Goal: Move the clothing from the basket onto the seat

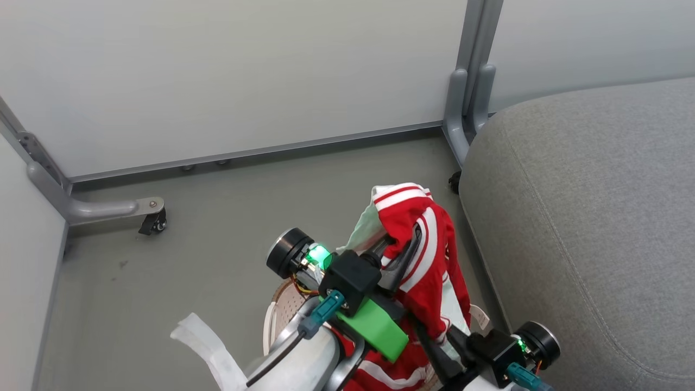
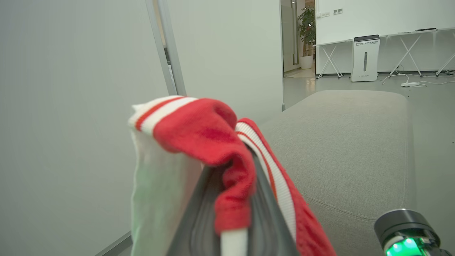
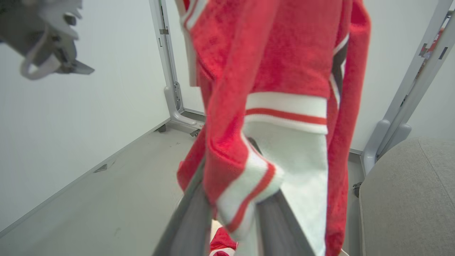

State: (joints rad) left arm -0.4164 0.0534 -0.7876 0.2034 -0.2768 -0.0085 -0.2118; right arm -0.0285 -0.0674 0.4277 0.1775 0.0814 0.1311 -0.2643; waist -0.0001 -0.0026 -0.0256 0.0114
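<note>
In the head view, the basket sat on the floor just beside the seat, mostly hidden under the arms, with a red piece in it. The clothing hung in the air beside the seat, not on it. The left gripper pinched its top and the right gripper pinched it lower down. In the left wrist view, the left gripper squeezed a red and white fold, and the seat's long top ran off toward a white machine and a plant. In the right wrist view, the right gripper clamped a white cuff, and the red piece lay low in the basket, near the seat.
</note>
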